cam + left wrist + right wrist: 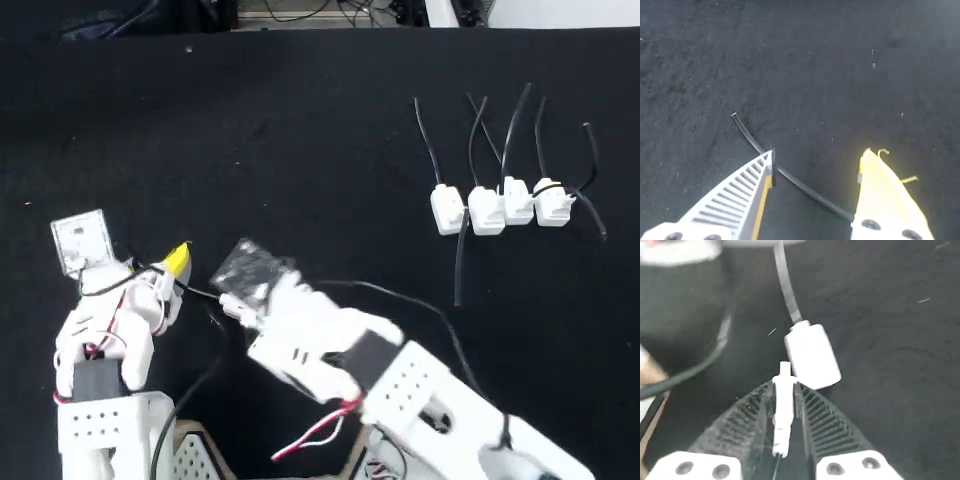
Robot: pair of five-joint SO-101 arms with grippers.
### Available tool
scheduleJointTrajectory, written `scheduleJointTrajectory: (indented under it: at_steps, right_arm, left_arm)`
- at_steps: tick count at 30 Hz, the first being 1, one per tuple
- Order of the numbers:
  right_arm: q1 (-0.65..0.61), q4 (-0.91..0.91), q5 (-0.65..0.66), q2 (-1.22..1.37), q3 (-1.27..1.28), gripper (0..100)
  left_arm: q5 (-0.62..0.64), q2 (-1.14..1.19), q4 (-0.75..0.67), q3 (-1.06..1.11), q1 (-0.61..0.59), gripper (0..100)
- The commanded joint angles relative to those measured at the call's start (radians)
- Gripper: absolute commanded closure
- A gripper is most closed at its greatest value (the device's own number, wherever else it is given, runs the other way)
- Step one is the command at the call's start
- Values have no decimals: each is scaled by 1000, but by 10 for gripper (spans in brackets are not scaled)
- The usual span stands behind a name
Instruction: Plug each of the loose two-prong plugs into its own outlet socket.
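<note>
Narrow white plug [782,410] clamped in right hand [784,385], nose just past the fingertips. Rounded white block [812,356] with cord lies flat on surface right ahead of the nose, touching or nearly. Four corded white blocks [500,205] in a row, well away from the hand.

Two arms [105,345] [340,350], one plug [782,407] — five white corded blocks [447,209] [487,211] [518,201] [553,203] [812,356].

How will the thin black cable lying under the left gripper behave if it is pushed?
Probably floppy: the cable lies in a loose curve on the table. Being thin, it is likely light and may bend or slide.
</note>
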Motion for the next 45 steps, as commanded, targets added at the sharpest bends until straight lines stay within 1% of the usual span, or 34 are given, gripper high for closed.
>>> scheduleJointTrajectory:
  at_steps: [1, 4, 8, 11, 13, 17, 22, 28, 31, 33, 36, 39, 42, 45]
  right_arm:
    - [-48, 18, 6, 114, -104, 988]
    - [-44, -12, 29, 170, -91, 988]
    - [25, -75, 32, 239, -76, 988]
    - [91, -144, 37, 298, -68, 988]
    - [117, -181, 64, 349, -68, 988]
    - [181, -264, 89, 446, -76, 988]
    - [267, -311, 124, 510, -93, 988]
    - [319, -192, 120, 516, -194, 988]
    - [308, -124, 115, 510, -206, 987]
    - [275, -77, 124, 509, -206, 979]
    - [203, -38, 124, 509, -206, 892]
    - [189, -61, 155, 515, -213, 812]
    - [212, -114, 196, 518, -214, 838]
    - [218, -121, 218, 518, -213, 858]
  left_arm:
    - [-18, 247, -32, -170, -10, 723]
    - [-18, 451, -84, -228, -12, 723]
    - [-23, 671, -147, -286, -19, 723]
    - [-18, 781, -186, -328, -77, 723]
    - [-18, 839, -210, -346, -114, 723]
    - [-18, 928, -242, -361, -128, 723]
    - [-26, 971, -261, -363, -110, 723]
    - [-28, 980, -255, -371, -96, 723]
    - [-28, 980, -255, -371, -96, 723]
    - [-28, 980, -255, -371, -96, 723]
    - [-28, 980, -255, -371, -97, 723]
    - [-28, 974, -255, -369, -104, 723]
    - [-28, 973, -253, -366, -104, 723]
    - [-28, 973, -253, -367, -104, 723]
